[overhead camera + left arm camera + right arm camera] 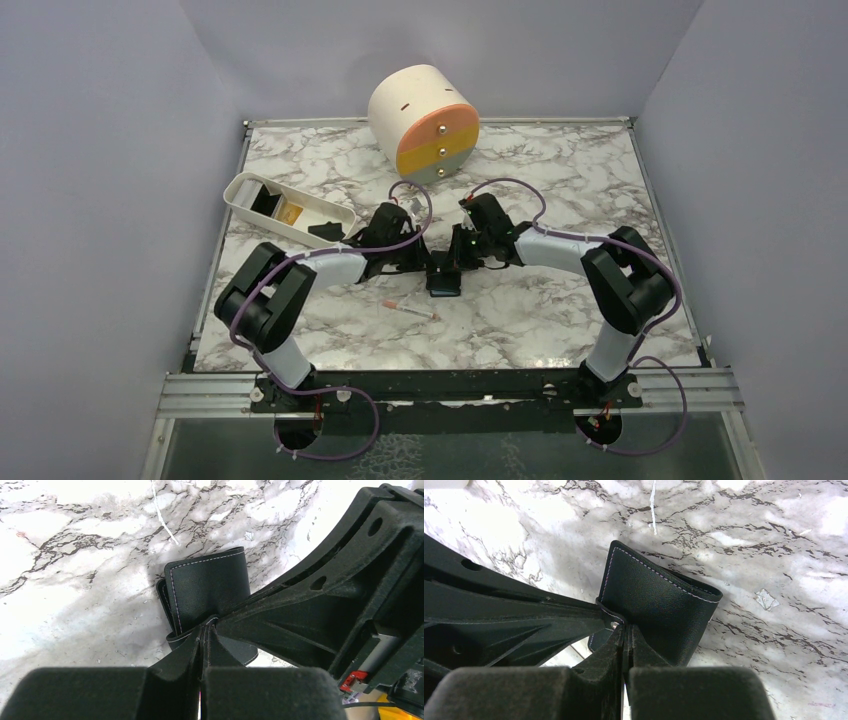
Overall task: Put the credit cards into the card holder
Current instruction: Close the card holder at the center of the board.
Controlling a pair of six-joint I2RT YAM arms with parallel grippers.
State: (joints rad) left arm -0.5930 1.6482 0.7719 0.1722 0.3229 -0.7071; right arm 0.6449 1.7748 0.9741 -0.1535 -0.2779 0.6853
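Pinching the holder (442,281) at mid-table, both arms have it clamped, the left gripper (202,630) biting its edge from ten o'clock and the right gripper (624,628) from two o'clock, while an orange card (290,212) lies in the white tray (240,188) out at ten o'clock.

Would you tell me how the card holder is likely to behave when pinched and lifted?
The card holder is probably floppy, not stiff: its stitched flap curves between the left end effector and right end effector. It looks thin, so likely light. Its smooth surface might slip from narrow pinches.
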